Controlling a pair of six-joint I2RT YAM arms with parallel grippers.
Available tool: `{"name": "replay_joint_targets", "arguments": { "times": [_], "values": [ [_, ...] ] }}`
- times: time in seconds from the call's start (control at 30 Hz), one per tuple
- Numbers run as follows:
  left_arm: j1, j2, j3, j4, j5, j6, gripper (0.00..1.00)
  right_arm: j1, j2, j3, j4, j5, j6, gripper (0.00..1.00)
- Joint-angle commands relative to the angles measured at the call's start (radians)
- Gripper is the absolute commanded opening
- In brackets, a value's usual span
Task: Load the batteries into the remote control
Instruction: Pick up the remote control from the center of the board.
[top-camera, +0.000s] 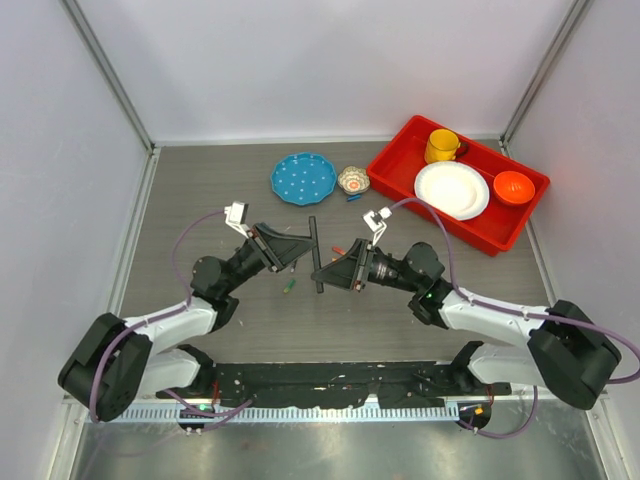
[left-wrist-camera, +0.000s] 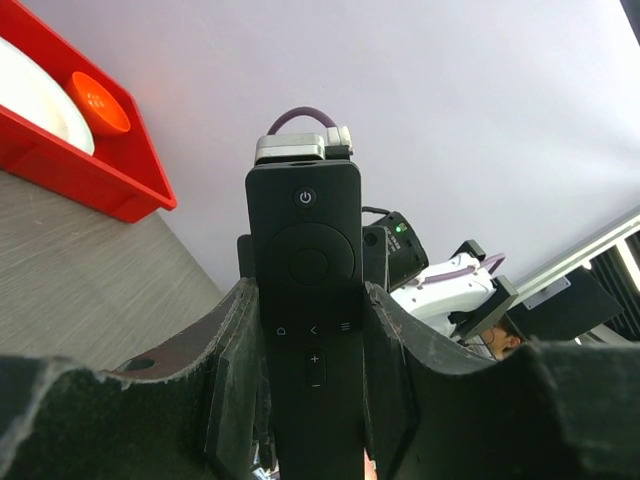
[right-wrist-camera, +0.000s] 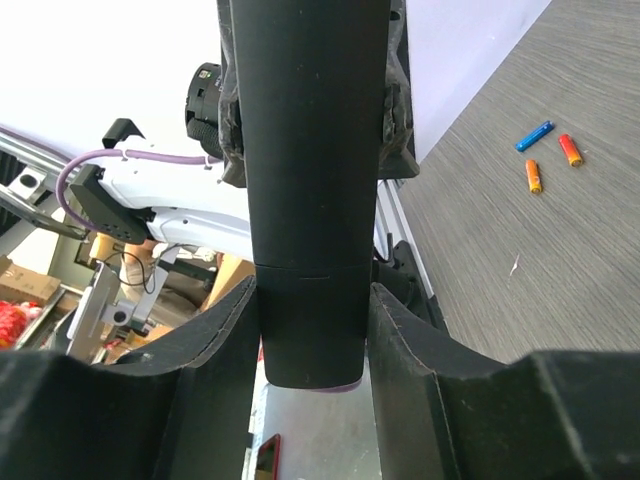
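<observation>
Closest to the lens, my left gripper (left-wrist-camera: 312, 335) is clamped across the remote control (left-wrist-camera: 305, 250), button face towards me. The right gripper (right-wrist-camera: 315, 330) pinches the plain back at its end, just past a seam. Together they hold it raised above the table (top-camera: 200, 200). One green battery (top-camera: 289, 288) lies beneath; a red-orange one lies near it. I judge the cover must come off next: I'd open the left and keep the right holding the remote, without twisting.
</observation>
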Motion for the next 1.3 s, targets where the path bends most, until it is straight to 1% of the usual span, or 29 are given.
{"name": "replay_joint_targets", "arguments": {
  "times": [0.0, 0.03, 0.07, 0.1, 0.13, 0.17, 0.2, 0.23, 0.27, 0.3, 0.33, 0.37, 0.4, 0.43, 0.47, 0.5, 0.53, 0.57, 0.6, 0.63, 0.67, 0.7, 0.73, 0.8, 0.97, 1.2, 1.27],
  "values": [
    [-0.005, -0.062, 0.016, 0.072, -0.021, 0.03, 0.59, -0.002, -0.074, 0.02, -0.057, -0.026, -0.071, 0.31],
    [-0.005, -0.071, 0.014, 0.049, -0.034, 0.036, 0.65, -0.002, -0.091, 0.024, -0.133, -0.023, -0.094, 0.31],
    [-0.005, -0.087, 0.014, 0.0, -0.044, 0.042, 0.7, -0.002, -0.129, 0.032, -0.172, -0.023, -0.113, 0.31],
    [-0.005, -0.099, 0.016, -0.032, -0.052, 0.063, 0.8, -0.002, -0.144, 0.038, -0.209, -0.025, -0.136, 0.31],
    [-0.003, -0.131, 0.017, -0.064, -0.063, 0.076, 0.85, -0.002, -0.163, 0.044, -0.286, -0.026, -0.171, 0.31],
    [-0.002, -0.148, 0.02, -0.132, -0.083, 0.089, 0.91, -0.002, -0.196, 0.06, -0.331, -0.026, -0.194, 0.31],
    [0.003, -0.165, 0.022, -0.167, -0.095, 0.115, 0.99, -0.002, -0.216, 0.069, -0.379, -0.023, -0.219, 0.31],
    [0.008, -0.201, 0.025, -0.201, -0.104, 0.129, 1.0, -0.002, -0.235, 0.08, -0.489, -0.016, -0.274, 0.31],
    [0.009, -0.217, 0.029, -0.27, -0.126, 0.145, 1.0, -0.002, -0.249, 0.119, -0.575, -0.001, -0.317, 0.31],
    [0.017, -0.238, 0.037, -0.311, -0.139, 0.158, 1.0, -0.002, -0.272, 0.15, -0.671, 0.054, -0.364, 0.3],
    [0.017, -0.254, 0.045, -0.36, -0.153, 0.198, 1.0, -0.002, -0.276, 0.182, -0.865, 0.103, -0.415, 0.3],
    [0.015, -0.28, 0.081, -0.5, -0.17, 0.226, 1.0, -0.002, -0.278, 0.246, -0.966, 0.156, -0.496, 0.29],
    [0.017, -0.288, 0.111, -0.599, -0.196, 0.256, 1.0, -0.001, -0.272, 0.279, -1.05, 0.208, -0.538, 0.29],
    [0.015, -0.291, 0.146, -0.706, -0.225, 0.331, 1.0, 0.001, -0.266, 0.308, -1.192, 0.334, -0.568, 0.28],
    [0.011, -0.28, 0.217, -0.902, -0.253, 0.361, 1.0, 0.007, -0.257, 0.36, -1.248, 0.39, -0.625, 0.28],
    [-0.004, -0.269, 0.253, -0.993, -0.315, 0.398, 1.0, 0.013, -0.247, 0.382, -1.296, 0.45, -0.648, 0.28],
    [-0.02, -0.253, 0.288, -1.072, -0.348, 0.424, 1.0, 0.019, -0.228, 0.402, -1.375, 0.545, -0.667, 0.27],
    [-0.04, -0.24, 0.34, -1.18, -0.383, 0.47, 1.0, 0.027, -0.218, 0.435, -1.405, 0.605, -0.684, 0.27],
    [-0.096, -0.219, 0.362, -1.222, -0.438, 0.481, 1.0, 0.039, -0.209, 0.448, -1.425, 0.633, -0.706, 0.27],
    [-0.124, -0.211, 0.378, -1.25, -0.521, 0.487, 1.0, 0.05, -0.203, 0.457, -1.444, 0.654, -0.713, 0.27],
    [-0.152, -0.205, 0.387, -1.247, -0.544, 0.497, 1.0, 0.058, -0.2, 0.466, -1.448, 0.694, -0.719, 0.27],
    [-0.199, -0.193, 0.388, -1.24, -0.567, 0.496, 1.0, 0.076, -0.197, 0.472, -1.456, 0.708, -0.728, 0.27],
    [-0.219, -0.186, 0.387, -1.231, -0.6, 0.492, 1.0, 0.085, -0.192, 0.477, -1.465, 0.722, -0.731, 0.27],
    [-0.251, -0.173, 0.378, -1.183, -0.6, 0.473, 1.0, 0.108, -0.183, 0.488, -1.477, 0.753, -0.737, 0.27],
    [-0.279, -0.117, 0.367, -1.094, -0.568, 0.447, 0.99, 0.173, -0.177, 0.486, -1.482, 0.786, -0.733, 0.27],
    [-0.322, -0.05, 0.382, -1.045, -0.56, 0.442, 0.86, 0.209, -0.171, 0.485, -1.465, 0.79, -0.713, 0.27],
    [-0.328, -0.035, 0.378, -1.014, -0.561, 0.424, 0.85, 0.213, -0.168, 0.482, -1.453, 0.788, -0.705, 0.27]
  ]
}}
